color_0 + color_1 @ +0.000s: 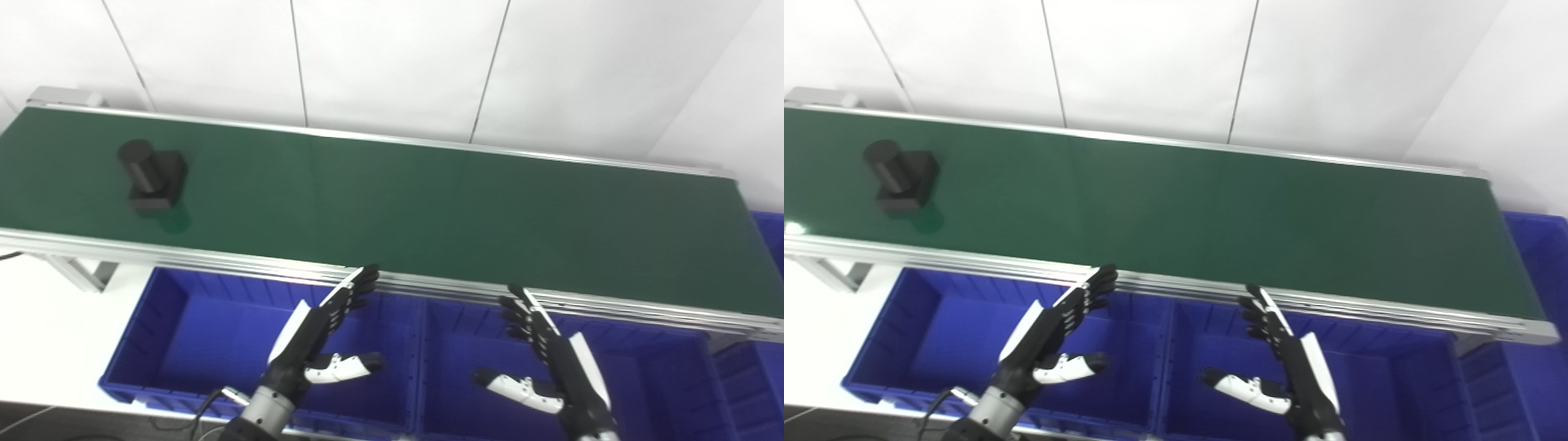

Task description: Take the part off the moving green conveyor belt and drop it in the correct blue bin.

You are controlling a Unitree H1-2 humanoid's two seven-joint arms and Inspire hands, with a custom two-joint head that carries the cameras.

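Left hand [315, 343]: enters from the bottom edge at the left, forearm angled up and to the right. Palm faces inward toward the other hand. Fingers [352, 291] straight and slightly spread, tips reaching up to the near rail of the conveyor. Thumb [343, 366] juts out sideways to the right. Nothing held; hand is open.

Right hand [554, 358]: enters from the bottom edge at the right, a near mirror image of the left. Fingers [520, 309] extended and apart, pointing up and slightly left, tips just short of the near rail. Thumb [514, 387] sticks out to the left. Empty, open. The two hands are well apart, palms turned toward each other.

Below the hands: left blue bin [177, 318] under the left hand, middle blue bin [649, 373] under the right hand, the two sharing a wall between them. No contents visible in either. A further blue bin [768, 229] shows at the right edge, past the belt's end. White bench [43, 331] surface at the left of the bins.

Beyond the bins: silver rail [441, 288], then the green conveyor belt [429, 208] running across the view.

Part [153, 174]: black, an upright cylinder on a square block base, resting on the belt at its far left end, well apart from both hands.

Behind the belt: white panelled wall [392, 61].
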